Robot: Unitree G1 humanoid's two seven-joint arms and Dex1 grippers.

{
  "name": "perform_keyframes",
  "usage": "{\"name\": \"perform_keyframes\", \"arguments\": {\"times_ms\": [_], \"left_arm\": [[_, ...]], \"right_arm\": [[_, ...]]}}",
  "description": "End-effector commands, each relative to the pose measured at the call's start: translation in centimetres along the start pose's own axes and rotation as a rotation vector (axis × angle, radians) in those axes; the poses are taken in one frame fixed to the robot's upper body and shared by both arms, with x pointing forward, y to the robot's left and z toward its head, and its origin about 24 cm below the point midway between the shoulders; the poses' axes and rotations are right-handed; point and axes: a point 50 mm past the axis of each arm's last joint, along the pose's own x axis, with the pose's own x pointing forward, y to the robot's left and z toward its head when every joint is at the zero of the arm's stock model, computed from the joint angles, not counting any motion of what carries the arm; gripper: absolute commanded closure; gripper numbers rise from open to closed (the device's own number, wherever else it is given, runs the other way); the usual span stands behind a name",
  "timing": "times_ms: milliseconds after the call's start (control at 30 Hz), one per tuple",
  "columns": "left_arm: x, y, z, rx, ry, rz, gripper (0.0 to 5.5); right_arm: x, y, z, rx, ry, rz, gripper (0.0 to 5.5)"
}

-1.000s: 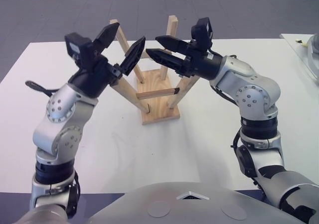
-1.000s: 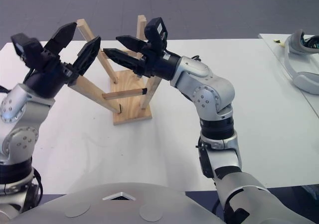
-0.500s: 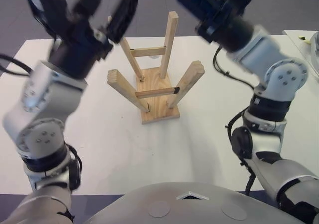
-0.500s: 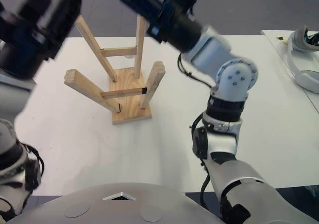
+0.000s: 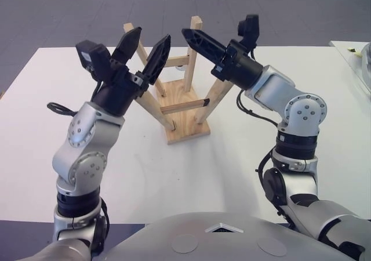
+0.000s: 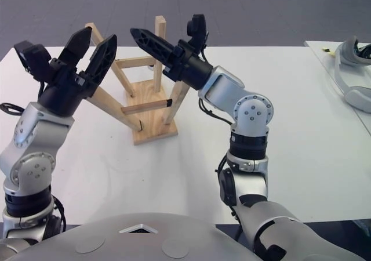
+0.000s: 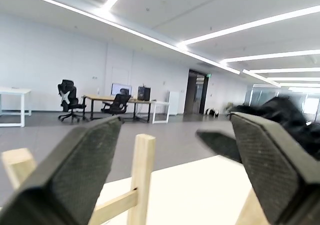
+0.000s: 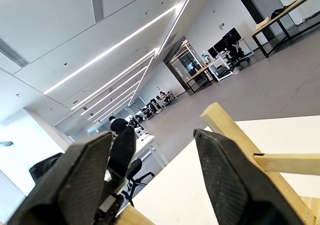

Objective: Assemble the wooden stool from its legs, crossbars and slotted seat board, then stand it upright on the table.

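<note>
Grippers number two, and both stand open above the one wooden stool [image 5: 184,107]. The left gripper [image 5: 151,36] has its two fingers [image 7: 75,175] spread wide over the stool's left side, holding nothing. The right gripper [image 5: 191,36] hangs over the stool's right side and points across toward the left one. From the head it is seen edge-on, but its own wrist view shows its two fingers [image 8: 85,185] apart and empty.

The stool rests upside down on the white bench [image 5: 232,156], with its single seat board [image 5: 188,131] flat on the surface. Four legs splay upward: the far-left leg [image 5: 132,33], the far-right leg [image 5: 197,24], the near-left leg [image 5: 155,107] and the near-right leg [image 5: 212,101]. Two crossbars can be counted, one [image 5: 177,61] joining the far legs and one [image 5: 184,105] joining the near legs, its right end dark. Neither gripper touches the stool.

To the stool's right, well apart on a neighbouring table [image 6: 324,58], lies one grey headset [image 6: 353,69].

Half a second ago both arms were raised well above the stool. They have since come down to the height of the leg tops, roughly where they were a second ago. Then the right gripper showed both fingers side by side; now it is turned edge-on. The stool has not moved.
</note>
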Motion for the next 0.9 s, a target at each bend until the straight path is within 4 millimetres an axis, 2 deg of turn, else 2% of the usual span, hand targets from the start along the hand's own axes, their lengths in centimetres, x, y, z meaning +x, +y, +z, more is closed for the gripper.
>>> {"name": "perform_keyframes", "arguments": {"times_ms": [33,133,233,267,367,433,500,533,600,633,700,733,800,900], "left_arm": [[1.6,0.9,2.9,0.052,-0.030,-0.003,1.50],[1.8,0.3,6.8,0.054,-0.189,-0.021,1.50],[1.3,-0.1,7.8,0.044,-0.227,-0.019,1.50],[0.8,0.1,7.8,0.050,-0.220,0.005,1.50],[-2.1,2.2,6.8,0.111,-0.146,0.176,1.50],[-4.5,3.8,5.7,0.182,-0.061,0.319,1.50],[-6.9,5.0,4.9,0.224,-0.015,0.477,1.50],[-8.3,5.5,4.2,0.235,0.009,0.570,1.50],[-10.8,5.6,2.7,0.261,0.077,0.711,1.50],[-12.0,5.4,1.5,0.258,0.113,0.791,1.50],[-14.3,4.2,-0.9,0.257,0.163,0.960,1.50],[-14.7,3.2,-2.0,0.255,0.184,1.001,1.50],[-14.2,2.0,-2.7,0.245,0.145,1.016,1.50],[-12.3,1.4,-2.8,0.266,0.111,0.906,1.50]], "right_arm": [[1.3,1.5,3.5,-0.050,-0.078,0.092,2.45],[1.4,1.4,7.7,-0.071,-0.205,0.088,2.45],[0.9,-0.1,9.5,-0.145,-0.240,-0.004,2.45],[0.5,-1.2,9.3,-0.221,-0.197,-0.068,2.45],[-1.9,-4.7,6.7,-0.446,0.044,-0.225,2.45],[-3.1,-5.4,5.7,-0.512,0.133,-0.222,2.45],[-3.5,-5.6,5.7,-0.519,0.135,-0.229,2.45],[-4.4,-6.3,5.6,-0.527,0.139,-0.280,2.45],[-6.6,-7.9,4.9,-0.515,0.144,-0.421,2.45],[-8.3,-8.9,4.2,-0.560,0.152,-0.538,2.45],[-11.1,-9.8,2.8,-0.629,0.088,-0.758,2.45],[-12.1,-9.5,2.1,-0.651,0.026,-0.858,2.45],[-13.1,-8.3,0.6,-0.679,-0.069,-0.994,2.45],[-12.3,-6.4,-0.9,-0.704,-0.107,-1.032,2.45]]}}
